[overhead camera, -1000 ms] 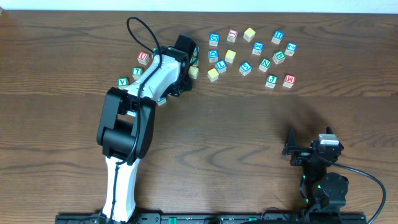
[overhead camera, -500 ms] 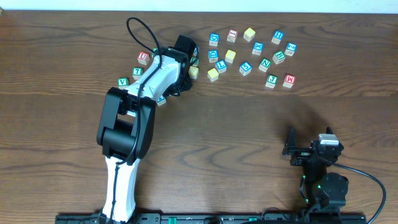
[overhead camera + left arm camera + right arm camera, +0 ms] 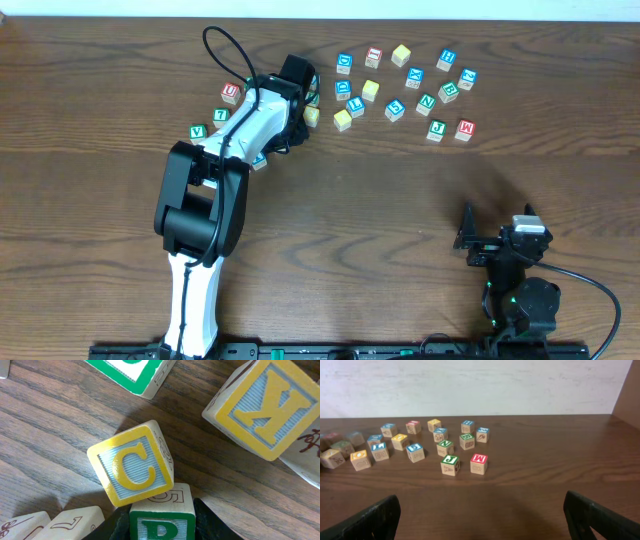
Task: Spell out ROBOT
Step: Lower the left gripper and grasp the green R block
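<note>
Item: green-edged R cube (image 3: pixel 161 515), on the table (image 3: pixel 400 200) far and left of centre, pinched on both sides by the left gripper (image 3: pixel 162 531). A yellow C cube (image 3: pixel 132 462) touches its far edge. Also: right gripper (image 3: pixel 480 520), spread wide, empty, near right.

A green-edged wooden letter cube (image 3: pixel 161 522) sits upright, touching a yellow-edged C cube (image 3: pixel 132 465). Two plain yellow-faced wooden cubes (image 3: pixel 343 120) lie nearby.

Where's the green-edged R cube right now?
Left wrist view, bottom centre: the green-edged R cube sits between the fingers of the left gripper, its top edge against the yellow C cube. Overhead, the left arm hides it.
</note>
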